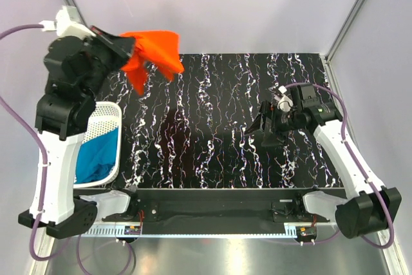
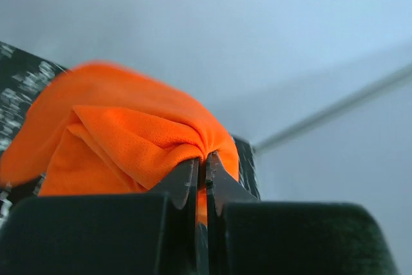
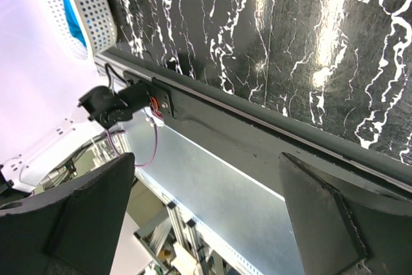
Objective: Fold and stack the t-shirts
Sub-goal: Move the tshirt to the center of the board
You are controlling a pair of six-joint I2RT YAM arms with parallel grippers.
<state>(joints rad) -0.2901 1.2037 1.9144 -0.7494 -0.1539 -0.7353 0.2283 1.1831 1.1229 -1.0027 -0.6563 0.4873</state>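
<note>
Top view: left jaws pinch the orange-red t-shirt (image 1: pixel 158 49), bunched, hanging over the desk's (image 1: pixel 225 107) far-left corner. The teal t-shirt (image 1: pixel 96 156) lies in the basket (image 1: pixel 117 113) at the left edge.
Left wrist: cloth spills straight ahead of the pressed-together jaws.
Right wrist: right jaws spread, empty, well apart from the shirt. Left arm is nearer.

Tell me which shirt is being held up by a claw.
The orange shirt, pinched in the left claw; the blue shirt lies in the white basket.
</note>
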